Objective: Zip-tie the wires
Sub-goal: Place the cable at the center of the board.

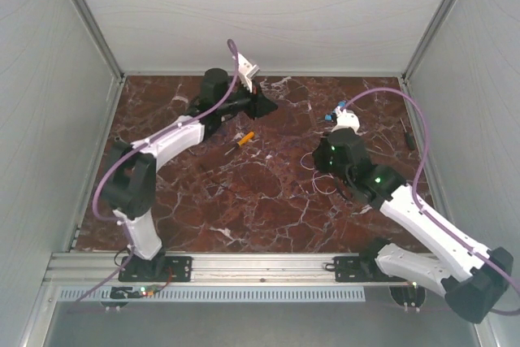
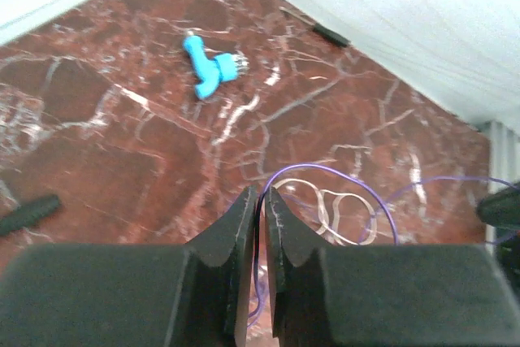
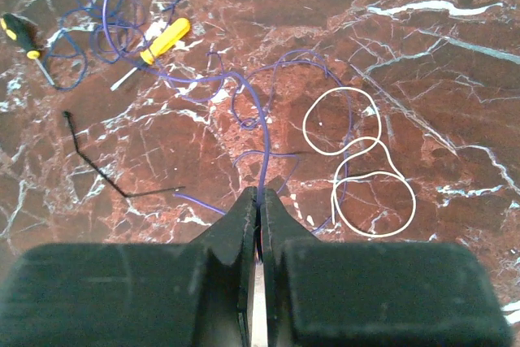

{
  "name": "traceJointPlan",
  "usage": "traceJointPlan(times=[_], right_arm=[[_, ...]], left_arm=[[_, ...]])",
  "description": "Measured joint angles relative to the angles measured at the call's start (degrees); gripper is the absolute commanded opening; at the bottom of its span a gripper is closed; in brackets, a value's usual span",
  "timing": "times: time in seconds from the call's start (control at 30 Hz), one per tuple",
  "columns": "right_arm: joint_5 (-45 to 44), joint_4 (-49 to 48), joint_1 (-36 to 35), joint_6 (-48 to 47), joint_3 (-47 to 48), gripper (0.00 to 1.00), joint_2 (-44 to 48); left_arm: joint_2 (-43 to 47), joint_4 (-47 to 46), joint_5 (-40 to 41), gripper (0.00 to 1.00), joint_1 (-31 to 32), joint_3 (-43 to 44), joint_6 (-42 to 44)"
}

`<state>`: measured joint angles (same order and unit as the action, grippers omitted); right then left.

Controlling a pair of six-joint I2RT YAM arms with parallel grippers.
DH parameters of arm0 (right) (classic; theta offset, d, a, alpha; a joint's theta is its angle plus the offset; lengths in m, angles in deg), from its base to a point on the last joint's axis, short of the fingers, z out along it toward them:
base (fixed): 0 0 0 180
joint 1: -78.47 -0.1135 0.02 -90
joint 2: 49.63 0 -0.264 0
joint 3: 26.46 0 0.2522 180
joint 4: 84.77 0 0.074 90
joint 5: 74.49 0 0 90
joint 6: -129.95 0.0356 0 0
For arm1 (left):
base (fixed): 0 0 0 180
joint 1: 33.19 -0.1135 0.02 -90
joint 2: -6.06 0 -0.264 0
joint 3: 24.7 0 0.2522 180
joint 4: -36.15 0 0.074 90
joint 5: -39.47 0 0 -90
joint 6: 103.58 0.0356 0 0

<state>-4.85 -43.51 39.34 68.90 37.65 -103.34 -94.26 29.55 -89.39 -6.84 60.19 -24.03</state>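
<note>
Left wrist view: we see the left gripper [image 2: 260,194] barely parted, with a purple strand of the wires [image 2: 337,201] running through the narrow gap. Farther right, the right gripper [image 3: 257,194] is pinched closed on a purple strand. The purple and whitish loops lie on the tabletop [image 3: 455,79] just beyond its tips.

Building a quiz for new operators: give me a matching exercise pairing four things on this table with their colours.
Things:
1 wire loops lying flat
2 wire strand running into the right gripper
3 small plastic part
4 screwdriver handle

Colours:
a blue
b yellow
c white
d purple

Pairs: 1-c, 2-d, 3-a, 4-b
</note>
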Motion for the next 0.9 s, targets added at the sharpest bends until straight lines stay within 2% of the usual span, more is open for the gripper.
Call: traceJointPlan(times=[0.23, 0.47, 0.57, 0.67, 0.83, 0.9], right_arm=[[5.4, -2.0, 5.9, 0.5, 1.6, 0.0, -8.7], [9.5, -4.7, 10.7, 1.0, 8.2, 0.0, -18.9], [10.3, -5.6, 12.6, 1.4, 9.8, 0.0, -21.3], [10.9, -5.5, 13.9, 1.9, 9.7, 0.0, -22.1], [11.0, -5.4, 14.5, 2.6, 5.9, 0.0, -21.2], [11.0, -4.8, 14.6, 3.1, 3.6, 0.0, -20.6]], left_arm=[[-12.0, -0.1, 3.6, 0.08, 0.0, 8.9, 8.5], [-19.8, -7.3, 8.9, 0.09, 0.0, 9.7, 14.9], [-21.9, -11.3, 11.1, 0.14, 0.0, 10.4, 16.8], [-23.2, -14.1, 12.6, 0.32, 0.0, 11.3, 17.9], [-23.3, -16.4, 13.4, 0.8, 0.0, 11.1, 17.9], [-23.3, -17.1, 13.4, 0.94, 0.0, 10.3, 17.3]])
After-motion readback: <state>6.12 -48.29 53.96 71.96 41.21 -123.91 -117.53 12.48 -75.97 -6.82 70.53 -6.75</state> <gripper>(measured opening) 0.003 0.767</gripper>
